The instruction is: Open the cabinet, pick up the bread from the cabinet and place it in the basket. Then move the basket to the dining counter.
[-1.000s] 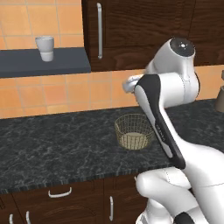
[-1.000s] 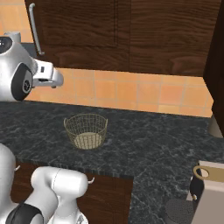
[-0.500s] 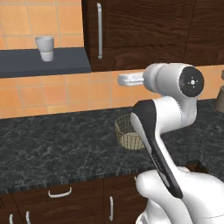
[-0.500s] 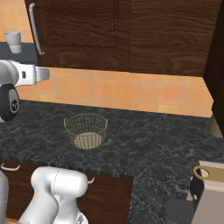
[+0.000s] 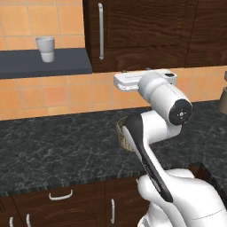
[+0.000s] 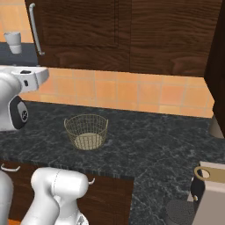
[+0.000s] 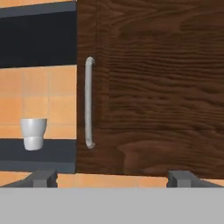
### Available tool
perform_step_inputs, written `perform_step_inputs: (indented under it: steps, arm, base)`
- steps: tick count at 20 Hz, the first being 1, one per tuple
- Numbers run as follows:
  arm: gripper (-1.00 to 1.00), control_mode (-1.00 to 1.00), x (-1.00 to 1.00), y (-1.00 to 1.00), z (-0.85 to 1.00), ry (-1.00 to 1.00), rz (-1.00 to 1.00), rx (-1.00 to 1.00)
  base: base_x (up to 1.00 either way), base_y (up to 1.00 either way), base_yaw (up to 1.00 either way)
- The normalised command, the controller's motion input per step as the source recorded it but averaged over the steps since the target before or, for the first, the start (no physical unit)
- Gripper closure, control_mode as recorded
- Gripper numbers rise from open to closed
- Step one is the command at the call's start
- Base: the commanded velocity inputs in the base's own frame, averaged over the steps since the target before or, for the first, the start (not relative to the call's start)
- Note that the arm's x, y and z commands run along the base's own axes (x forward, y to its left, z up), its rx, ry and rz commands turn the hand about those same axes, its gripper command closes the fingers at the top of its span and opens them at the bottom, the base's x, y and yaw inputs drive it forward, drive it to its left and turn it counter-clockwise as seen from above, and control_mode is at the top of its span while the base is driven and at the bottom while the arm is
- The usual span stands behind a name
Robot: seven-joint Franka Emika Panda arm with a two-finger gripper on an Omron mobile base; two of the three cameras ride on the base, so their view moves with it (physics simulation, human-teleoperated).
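I have the cabinet [image 7: 148, 87] square ahead of the hand, its dark wood door shut, so the bread is hidden behind it and I cannot say where inside it lies. The door looks rigid and fairly heavy on its hinges; I judge it will swing stiffly in an arc rather than give. The black speckled counter [image 5: 53, 146] runs below, and on it the basket [image 6: 86, 131] sits empty, upright, well below the cabinet; being thin wire mesh it should be light and easy to tip, best taken by the rim. The handle [image 7: 89, 103] is a long smooth vertical bar near the door's left edge, likely slippery, so I would grip it mid-length. The gripper [image 7: 112, 178] has its jaws spread wide, holding nothing, short of the handle
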Motion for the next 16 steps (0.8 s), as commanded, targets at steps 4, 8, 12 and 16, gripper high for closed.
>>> perform_step_inputs:
  steps: [4, 8, 12, 16]
  arm:
    - [-1.0, -1.0, 0.35, 0.42, 0.44, -0.03, 0.0, 0.0]
    - [-1.0, -1.0, 0.51, 0.52, 0.34, -0.08, -0.01, 0.0]
    - [-1.0, -1.0, 0.56, 0.16, 0.12, -0.15, 0.0, 0.0]
    - [-1.0, -1.0, 0.63, 0.03, 0.0, -0.15, 0.0, 0.0]
  base:
    - [0.0, 0.0, 0.0]
    - [0.0, 0.0, 0.0]
    - [0.0, 0.0, 0.0]
    - [0.0, 0.0, 0.0]
